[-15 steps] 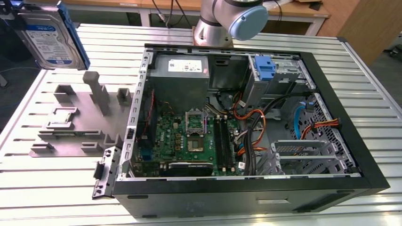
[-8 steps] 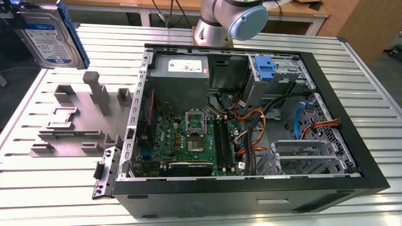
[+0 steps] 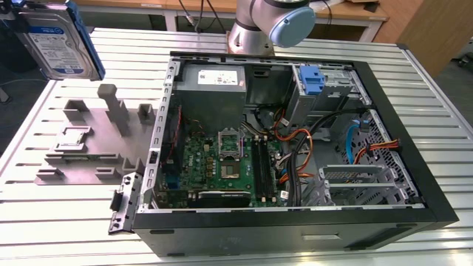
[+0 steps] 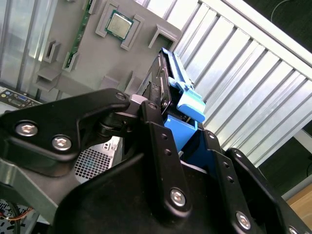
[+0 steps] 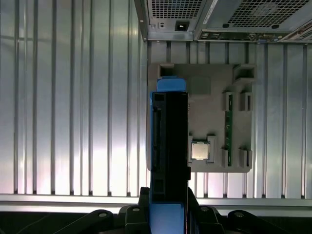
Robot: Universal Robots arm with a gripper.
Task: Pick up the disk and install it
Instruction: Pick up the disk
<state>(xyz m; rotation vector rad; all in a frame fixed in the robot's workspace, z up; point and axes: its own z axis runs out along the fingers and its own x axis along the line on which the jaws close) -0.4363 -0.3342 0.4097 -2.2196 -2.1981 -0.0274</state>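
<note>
Seen from across the room, the white-and-blue label [image 3: 55,49] on the disk [image 3: 43,21], clamped between the fingers [image 4: 163,146], carries print too small to read. Well apart from the fingers, the white sticker [image 3: 214,77] on the grey box [image 3: 194,97] is equally illegible.

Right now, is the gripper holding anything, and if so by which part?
Yes: the disk, up in the air off the table. The gripper is shut on one end of it, clamping its two flat faces.
</note>
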